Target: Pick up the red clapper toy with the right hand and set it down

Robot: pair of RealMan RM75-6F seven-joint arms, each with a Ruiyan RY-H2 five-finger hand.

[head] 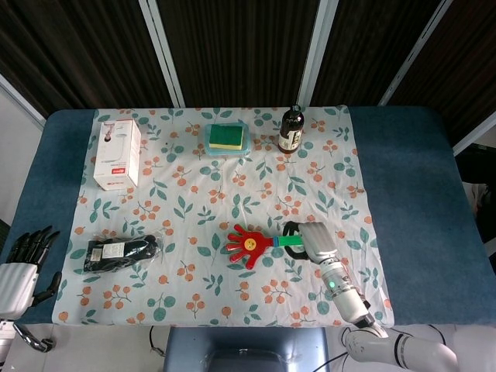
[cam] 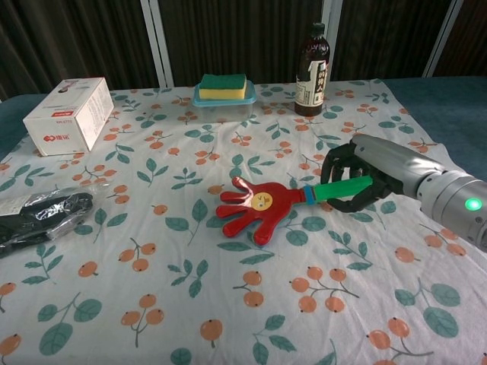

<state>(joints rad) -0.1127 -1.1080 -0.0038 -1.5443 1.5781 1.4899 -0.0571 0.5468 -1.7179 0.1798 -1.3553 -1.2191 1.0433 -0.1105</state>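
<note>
Chest view shows my right hand (cam: 364, 176) closed around the green handle of the red plastic hand-shaped clapper toy (cam: 255, 210), its palm end apparently still on the floral tablecloth (cam: 152, 258). Grasp done, I judge; setting down remains.

Blue table (head: 403, 170) under floral cloth (head: 194, 194) (box (head: 117, 153), bottle (head: 291, 129), black bundle (head: 122, 251))
</note>
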